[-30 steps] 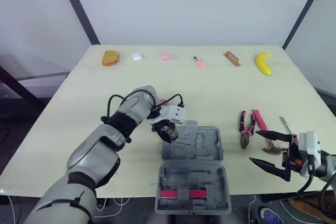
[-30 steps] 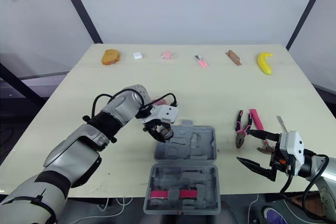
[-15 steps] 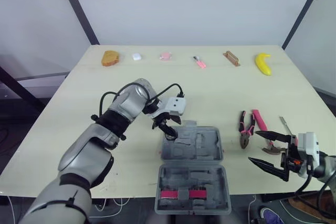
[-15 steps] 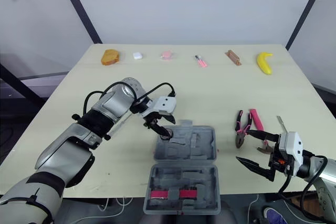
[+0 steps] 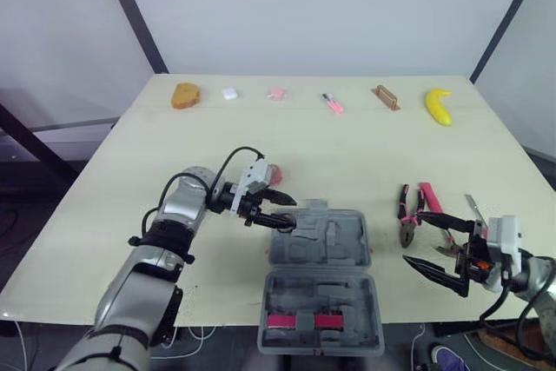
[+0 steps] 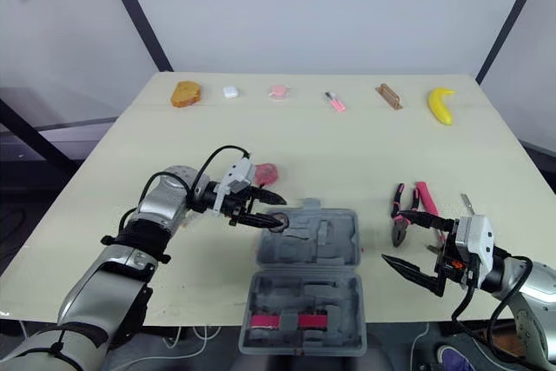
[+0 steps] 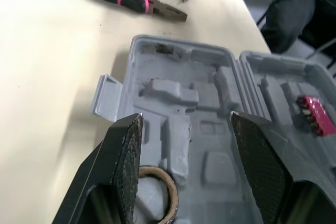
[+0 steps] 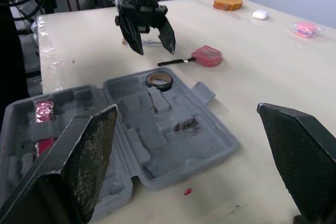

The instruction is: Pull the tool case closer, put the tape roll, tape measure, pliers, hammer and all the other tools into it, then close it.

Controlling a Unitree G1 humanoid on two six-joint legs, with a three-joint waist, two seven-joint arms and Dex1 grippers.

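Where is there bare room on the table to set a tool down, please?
Bare: the wide band between the row with the banana and the tool case, right of the tape measure. Narrow: the strip between case and pliers; hammer and right gripper crowd beyond.

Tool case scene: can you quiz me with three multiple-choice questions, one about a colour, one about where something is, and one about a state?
1. What colours are the pliers' handles?
A. Black and pink. B. Yellow and blue. C. Green.
2. Where is the tape roll?
A. On the pliers. B. Inside the tool case. C. Under the tool case.
3. How is the tool case?
A. Shut. B. Standing on edge. C. Lying open.

Answers: 1 A, the grips are black with pink; 2 B, it sits in a corner recess of the case; 3 C, both halves lie flat with their insides up.
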